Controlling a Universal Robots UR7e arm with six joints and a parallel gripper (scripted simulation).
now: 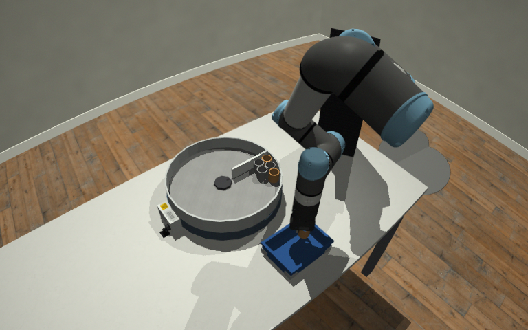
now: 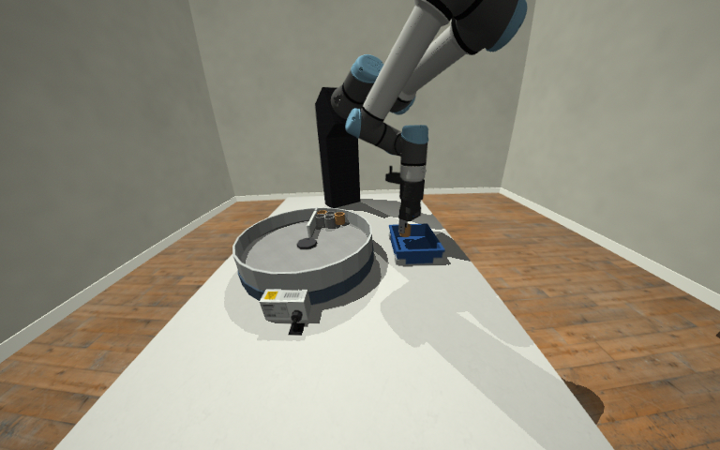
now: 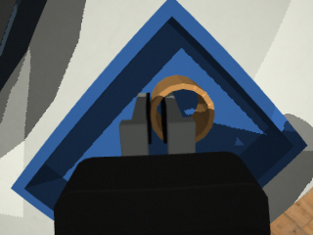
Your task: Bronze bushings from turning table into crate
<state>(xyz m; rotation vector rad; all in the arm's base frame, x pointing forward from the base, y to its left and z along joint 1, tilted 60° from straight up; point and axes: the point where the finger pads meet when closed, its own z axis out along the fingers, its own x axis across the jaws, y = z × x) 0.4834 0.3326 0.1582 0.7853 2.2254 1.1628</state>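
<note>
The dark two-finger gripper (image 1: 302, 230) (image 2: 404, 225) (image 3: 156, 108) grips an orange-brown, ring-shaped bronze bushing (image 1: 304, 234) (image 2: 407, 231) (image 3: 209, 117) by its wall, unreleased, within the blue rectangular crate (image 1: 291, 268) (image 2: 419, 256) (image 3: 91, 93). Two bronze ones remain outside the crate.

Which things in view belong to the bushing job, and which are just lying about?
Job:
- bronze ring-shaped bushing, gripped by its wall
- blue rectangular crate
- grey round turning table
- two bronze, three steel bushings on it

Not job:
- none plainly loose; white labelled box adjoins the turning table

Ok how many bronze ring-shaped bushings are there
3: two bronze bushings on the round grey turning table, one gripped by the claw at the blue crate. Others may be hidden.
</note>
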